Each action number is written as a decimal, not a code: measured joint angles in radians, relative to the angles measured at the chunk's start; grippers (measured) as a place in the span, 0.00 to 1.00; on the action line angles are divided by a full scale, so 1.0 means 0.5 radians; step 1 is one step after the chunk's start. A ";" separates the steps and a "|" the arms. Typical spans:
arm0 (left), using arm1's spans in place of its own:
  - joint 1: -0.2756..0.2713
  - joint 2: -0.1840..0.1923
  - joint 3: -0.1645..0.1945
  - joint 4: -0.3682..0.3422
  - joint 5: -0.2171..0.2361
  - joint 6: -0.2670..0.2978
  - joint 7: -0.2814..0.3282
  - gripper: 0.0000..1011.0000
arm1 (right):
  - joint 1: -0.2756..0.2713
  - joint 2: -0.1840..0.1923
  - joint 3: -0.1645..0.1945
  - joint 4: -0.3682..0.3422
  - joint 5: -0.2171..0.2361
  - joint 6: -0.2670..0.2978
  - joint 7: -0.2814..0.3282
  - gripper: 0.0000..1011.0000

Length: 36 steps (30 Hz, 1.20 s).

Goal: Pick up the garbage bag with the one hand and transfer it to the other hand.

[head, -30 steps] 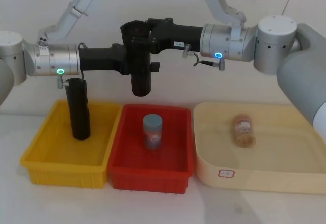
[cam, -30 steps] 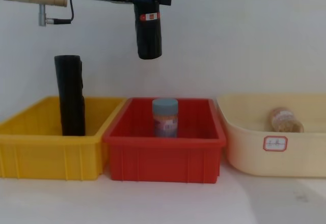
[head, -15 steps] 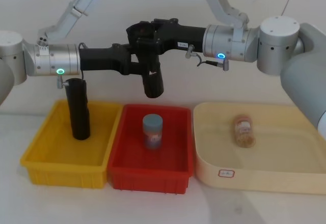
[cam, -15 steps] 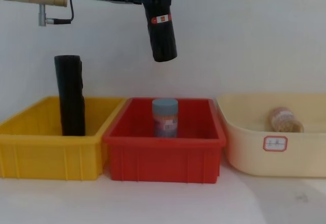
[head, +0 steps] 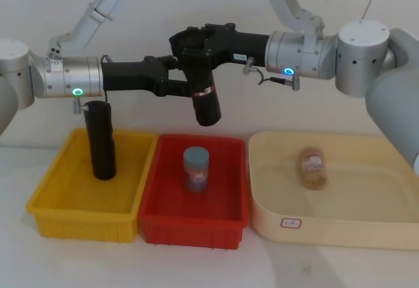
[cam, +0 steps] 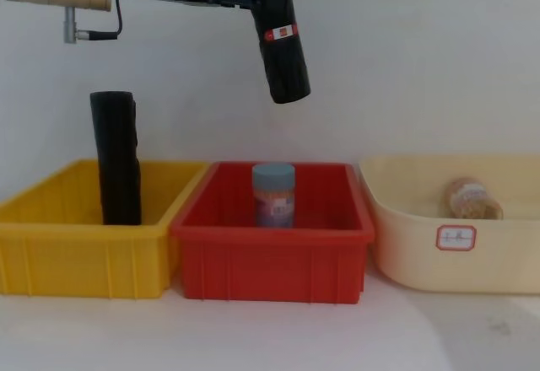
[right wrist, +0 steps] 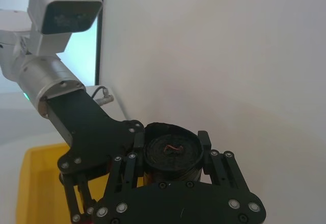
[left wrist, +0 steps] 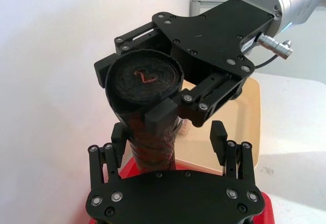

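While the right hand (head: 196, 62) pinches the tilted roll (head: 204, 98) at upper centre, the spread left hand (head: 171, 75) beside it risks clipping it loose over the red bin (head: 149, 199).

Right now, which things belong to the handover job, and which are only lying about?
Job: bag roll, right gripper shut on it, left gripper open beside it.

Lying about: second black roll, yellow bin, blue-lidded jar, red bin, cream tray, lying jar.

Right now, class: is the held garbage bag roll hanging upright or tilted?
Tilted. In the chest view the garbage bag roll slants, its lower end toward the robot's right, gripped at its top by the right gripper.
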 joint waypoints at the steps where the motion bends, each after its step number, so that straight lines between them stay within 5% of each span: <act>1: 0.000 0.000 0.000 0.000 0.000 0.000 0.000 0.99 | -0.004 0.006 0.002 -0.011 -0.006 0.006 -0.009 0.59; 16: 0.000 0.000 0.000 0.000 0.000 0.000 0.000 0.99 | -0.072 0.109 0.006 -0.219 -0.073 0.126 -0.127 0.59; 36: 0.000 0.000 0.000 0.000 0.000 0.000 0.000 0.99 | -0.244 0.345 0.044 -0.655 -0.160 0.411 -0.330 0.59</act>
